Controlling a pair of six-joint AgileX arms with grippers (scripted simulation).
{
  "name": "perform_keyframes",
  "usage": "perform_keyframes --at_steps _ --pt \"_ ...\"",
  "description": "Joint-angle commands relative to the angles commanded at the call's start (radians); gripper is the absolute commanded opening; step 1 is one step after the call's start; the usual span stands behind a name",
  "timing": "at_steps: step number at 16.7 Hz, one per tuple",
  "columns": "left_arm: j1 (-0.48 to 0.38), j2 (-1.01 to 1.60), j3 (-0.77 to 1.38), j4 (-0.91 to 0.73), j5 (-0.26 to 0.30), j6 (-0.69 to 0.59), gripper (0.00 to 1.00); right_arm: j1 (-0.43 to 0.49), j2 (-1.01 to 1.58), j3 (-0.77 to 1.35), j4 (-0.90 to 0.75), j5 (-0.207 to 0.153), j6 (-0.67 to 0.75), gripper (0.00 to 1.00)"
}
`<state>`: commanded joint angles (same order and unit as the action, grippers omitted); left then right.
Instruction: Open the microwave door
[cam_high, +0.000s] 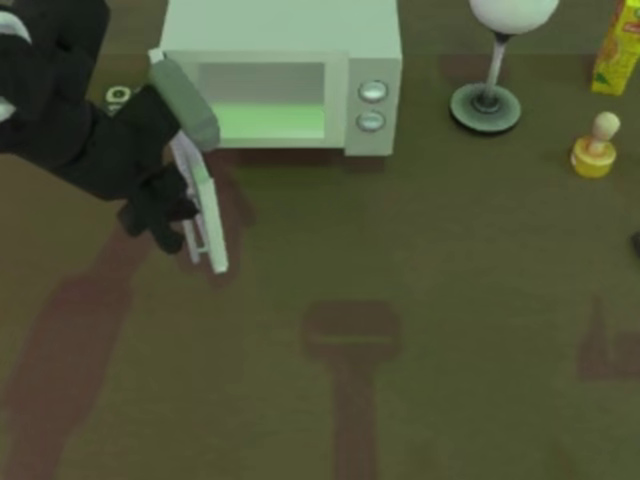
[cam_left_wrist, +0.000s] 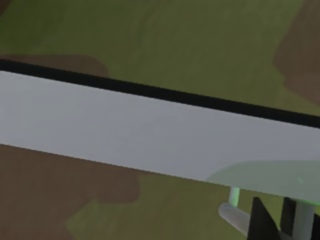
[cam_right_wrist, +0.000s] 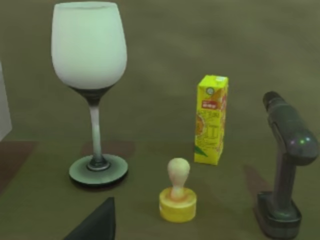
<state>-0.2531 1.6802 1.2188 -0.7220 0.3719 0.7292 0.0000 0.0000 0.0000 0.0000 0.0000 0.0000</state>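
Mottled olive-and-brown tabletop (cam_high: 450, 300) fills your overhead view, and at its far edge, left of centre, you see the pale white-green boxy microwave (cam_high: 290, 30) with two round silver knobs (cam_high: 372, 92) on its front right. Its cavity stands exposed, because the flat pale microwave door (cam_high: 205, 215) is swung wide out on its left hinge and points toward the near side of the table. Your left gripper (cam_high: 175, 215) sits right against the outer face of that door near its free end, at the thin vertical handle strip (cam_high: 190, 225); whether the fingers clamp the strip or merely flank it, you cannot tell. From the left wrist you see the door's pale edge (cam_left_wrist: 150, 130) crossing the frame. To the right of the oven stand a white-bowled wine glass (cam_right_wrist: 90, 65), a yellow juice carton (cam_right_wrist: 212, 120), a yellow round stamp with a pale knob (cam_right_wrist: 177, 200) and a dark grey power drill (cam_right_wrist: 287, 165). Your right arm is parked at the right side.
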Motion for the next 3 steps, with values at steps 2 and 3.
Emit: perform_keyframes --at_steps 2,3 --pt "0.0 0.0 0.0 0.0 0.0 0.0 0.0 0.0 0.0 0.0 0.0 0.0 0.0 1.0" --pt "0.0 0.0 0.0 0.0 0.0 0.0 0.0 0.0 0.0 0.0 0.0 0.0 0.0 1.0"
